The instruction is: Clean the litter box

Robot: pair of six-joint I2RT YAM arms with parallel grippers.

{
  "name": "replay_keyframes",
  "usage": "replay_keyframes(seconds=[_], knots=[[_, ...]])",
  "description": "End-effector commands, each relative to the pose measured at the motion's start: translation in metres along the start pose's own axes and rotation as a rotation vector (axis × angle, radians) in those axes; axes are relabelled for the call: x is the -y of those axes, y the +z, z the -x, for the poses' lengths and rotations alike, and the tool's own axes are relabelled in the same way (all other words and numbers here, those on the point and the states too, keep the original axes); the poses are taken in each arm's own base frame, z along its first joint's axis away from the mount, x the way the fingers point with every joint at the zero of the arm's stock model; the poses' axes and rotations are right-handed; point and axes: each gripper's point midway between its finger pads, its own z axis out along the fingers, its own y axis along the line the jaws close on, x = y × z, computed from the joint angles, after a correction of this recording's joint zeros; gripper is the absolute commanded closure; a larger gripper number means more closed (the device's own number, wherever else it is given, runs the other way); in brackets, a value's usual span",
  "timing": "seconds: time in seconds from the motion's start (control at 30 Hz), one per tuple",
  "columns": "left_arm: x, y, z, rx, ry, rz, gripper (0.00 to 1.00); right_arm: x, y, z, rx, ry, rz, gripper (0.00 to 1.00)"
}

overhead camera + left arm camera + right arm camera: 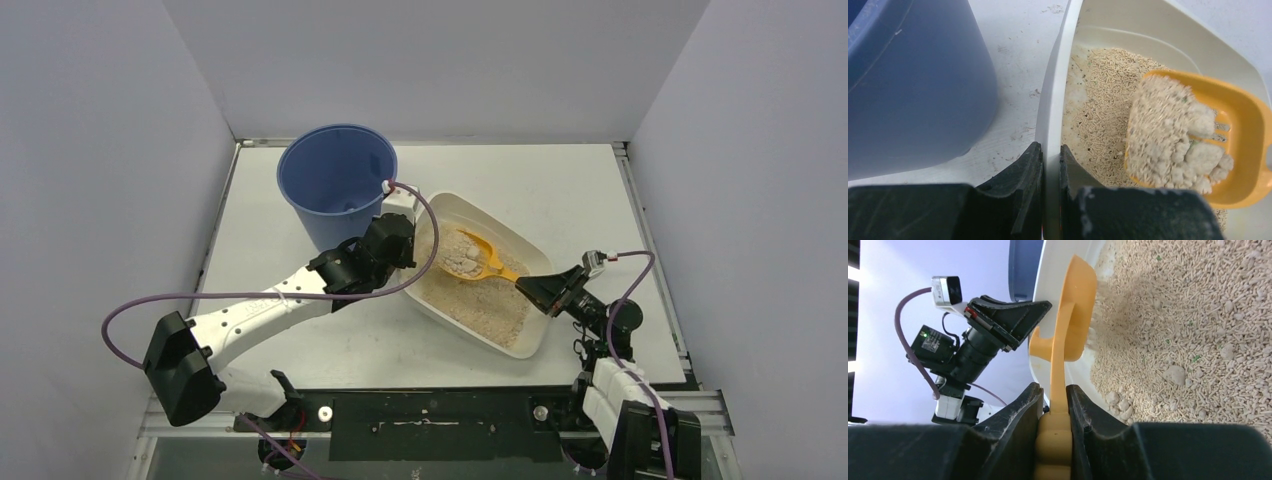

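The white litter box [528, 250] lies mid-table with tan granules [480, 300] inside. My left gripper [408, 240] is shut on its left rim [1048, 125], one finger outside and one inside the wall. A yellow slotted scoop [482, 256] hovers over the litter, loaded with pale clumps [1173, 140]. My right gripper [540, 290] is shut on the scoop's ribbed handle [1054, 435]. In the right wrist view the scoop [1075, 305] is seen edge-on, with loose clumps [1174, 374] lying on the litter.
A tall blue bucket [338, 180] stands just left of the litter box, close behind my left gripper, and fills the left of the left wrist view [913, 85]. Purple cables [150, 300] loop from both arms. White walls close in the table.
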Motion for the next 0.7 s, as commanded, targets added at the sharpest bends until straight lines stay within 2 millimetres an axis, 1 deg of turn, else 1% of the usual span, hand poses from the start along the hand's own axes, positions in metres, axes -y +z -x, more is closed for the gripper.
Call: replay_keyframes(seconds=[0.0, 0.03, 0.1, 0.13, 0.2, 0.23, 0.3, 0.4, 0.47, 0.5, 0.57, 0.63, 0.67], knots=[[0.020, -0.004, 0.057, 0.185, -0.179, -0.079, 1.00, 0.015, -0.016, -0.024, 0.009, 0.024, 0.019, 1.00], [0.021, -0.004, 0.057, 0.183, -0.179, -0.080, 1.00, 0.016, -0.016, -0.025, -0.010, 0.017, 0.009, 1.00], [0.020, -0.004, 0.057, 0.185, -0.182, -0.079, 1.00, 0.025, -0.020, -0.019, 0.036, 0.041, -0.014, 1.00], [0.020, -0.004, 0.056, 0.184, -0.181, -0.079, 1.00, 0.021, -0.019, -0.017, 0.051, 0.035, 0.002, 1.00], [0.019, -0.004, 0.056, 0.181, -0.181, -0.077, 1.00, 0.007, -0.015, -0.023, 0.014, 0.006, 0.044, 1.00], [0.019, -0.004, 0.056, 0.182, -0.181, -0.076, 1.00, 0.008, -0.016, -0.025, 0.001, 0.006, 0.039, 1.00], [0.019, -0.004, 0.057, 0.184, -0.183, -0.075, 1.00, 0.018, -0.019, -0.020, 0.041, 0.045, 0.010, 1.00], [0.017, -0.003, 0.057, 0.186, -0.180, -0.067, 1.00, 0.005, -0.016, -0.027, 0.009, 0.021, 0.052, 1.00], [0.018, -0.003, 0.056, 0.182, -0.180, -0.069, 1.00, 0.014, -0.018, -0.020, 0.046, 0.053, 0.025, 1.00], [0.018, -0.002, 0.055, 0.182, -0.181, -0.070, 1.00, 0.011, -0.017, -0.019, 0.051, 0.053, 0.032, 1.00], [0.019, 0.000, 0.053, 0.172, -0.182, -0.072, 1.00, 0.000, -0.015, -0.024, 0.005, 0.012, 0.061, 1.00], [0.020, 0.001, 0.050, 0.165, -0.180, -0.074, 1.00, 0.013, -0.019, -0.019, 0.032, 0.053, 0.019, 1.00], [0.020, 0.002, 0.048, 0.160, -0.183, -0.075, 1.00, 0.012, -0.019, -0.017, 0.054, 0.061, 0.027, 1.00]])
